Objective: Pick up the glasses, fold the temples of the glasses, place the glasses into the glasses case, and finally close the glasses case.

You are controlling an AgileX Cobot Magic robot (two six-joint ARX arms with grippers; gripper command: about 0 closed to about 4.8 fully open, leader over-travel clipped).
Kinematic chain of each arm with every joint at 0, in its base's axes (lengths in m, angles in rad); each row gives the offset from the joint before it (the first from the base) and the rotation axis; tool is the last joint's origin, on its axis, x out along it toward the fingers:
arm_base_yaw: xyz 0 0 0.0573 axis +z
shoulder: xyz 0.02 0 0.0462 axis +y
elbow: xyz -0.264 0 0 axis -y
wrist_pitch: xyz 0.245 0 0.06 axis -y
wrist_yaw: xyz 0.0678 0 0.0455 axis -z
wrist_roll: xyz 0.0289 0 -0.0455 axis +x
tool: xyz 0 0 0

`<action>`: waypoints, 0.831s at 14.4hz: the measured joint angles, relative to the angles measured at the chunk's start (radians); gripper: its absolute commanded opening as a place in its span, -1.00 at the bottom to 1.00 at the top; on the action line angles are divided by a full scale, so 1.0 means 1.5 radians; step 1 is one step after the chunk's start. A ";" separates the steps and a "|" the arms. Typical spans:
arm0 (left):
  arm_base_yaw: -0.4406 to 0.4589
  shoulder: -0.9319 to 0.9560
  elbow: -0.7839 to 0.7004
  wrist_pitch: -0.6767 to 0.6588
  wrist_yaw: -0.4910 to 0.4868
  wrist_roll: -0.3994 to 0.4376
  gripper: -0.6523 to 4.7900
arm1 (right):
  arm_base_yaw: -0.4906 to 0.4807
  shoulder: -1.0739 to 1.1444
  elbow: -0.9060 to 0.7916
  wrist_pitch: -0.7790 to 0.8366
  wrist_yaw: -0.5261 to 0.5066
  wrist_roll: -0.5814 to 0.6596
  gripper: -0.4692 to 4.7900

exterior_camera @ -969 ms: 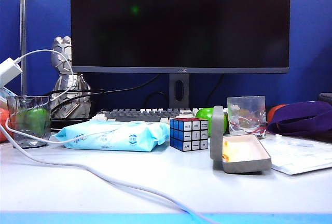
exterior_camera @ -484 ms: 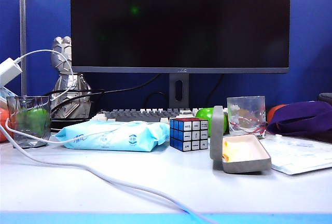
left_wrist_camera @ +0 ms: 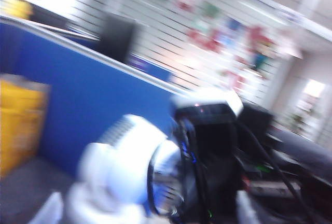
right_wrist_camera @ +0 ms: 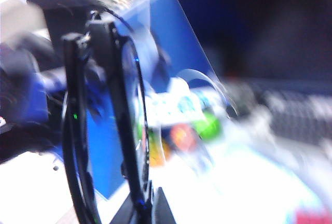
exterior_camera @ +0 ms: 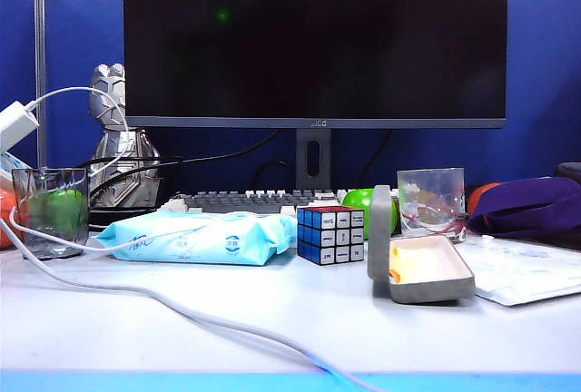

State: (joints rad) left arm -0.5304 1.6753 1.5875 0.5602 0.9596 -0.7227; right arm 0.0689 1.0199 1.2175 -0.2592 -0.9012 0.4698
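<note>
Blue partitions back my white desk, where the grey felt glasses case (exterior_camera: pixel 419 269) lies open with something yellow inside. My right gripper (right_wrist_camera: pixel 142 208) pinches the thin black-framed glasses (right_wrist_camera: pixel 106 125) between its jaws. Left gripper: jaws unseen, I cannot tell. Placing and closing remain.

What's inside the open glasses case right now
The glasses case shows cream lining with something yellow at its left end. No spectacles show inside; the near wall hides the bottom. Neither gripper is by it.

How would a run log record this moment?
glasses case open on desk | right jaws holding glasses, outside exterior view | left jaws likewise outside, state unclear
</note>
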 measured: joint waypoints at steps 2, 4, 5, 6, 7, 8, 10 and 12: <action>0.011 0.000 0.000 -0.034 -0.027 0.034 0.09 | -0.010 0.005 0.000 -0.105 0.058 -0.037 -0.83; 0.010 0.000 0.000 -0.073 -0.029 0.063 -0.25 | -0.011 0.032 -0.017 -0.185 0.063 -0.049 -0.83; 0.010 0.000 0.000 -0.087 -0.029 0.068 -0.25 | -0.012 0.046 -0.030 -0.211 0.066 -0.039 -0.83; 0.010 0.000 0.000 -0.095 -0.029 0.069 -0.25 | -0.012 0.065 -0.042 -0.234 0.067 -0.031 -0.83; 0.010 0.000 0.000 -0.097 -0.029 0.070 -0.25 | -0.012 0.077 -0.058 -0.244 0.067 -0.030 -0.83; 0.010 0.000 0.000 -0.097 -0.029 0.070 -0.25 | -0.012 0.088 -0.075 -0.245 0.068 -0.030 -0.83; 0.010 0.000 0.000 -0.097 -0.029 0.070 -0.25 | -0.012 0.122 -0.110 -0.245 0.068 -0.029 -0.83; 0.010 0.000 0.000 -0.097 -0.029 0.070 -0.25 | -0.012 0.167 -0.137 -0.235 0.069 -0.028 -0.83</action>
State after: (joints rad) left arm -0.5148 1.6749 1.5875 0.4145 0.9161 -0.6174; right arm 0.0502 1.2701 1.0115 -0.6125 -0.7975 0.4271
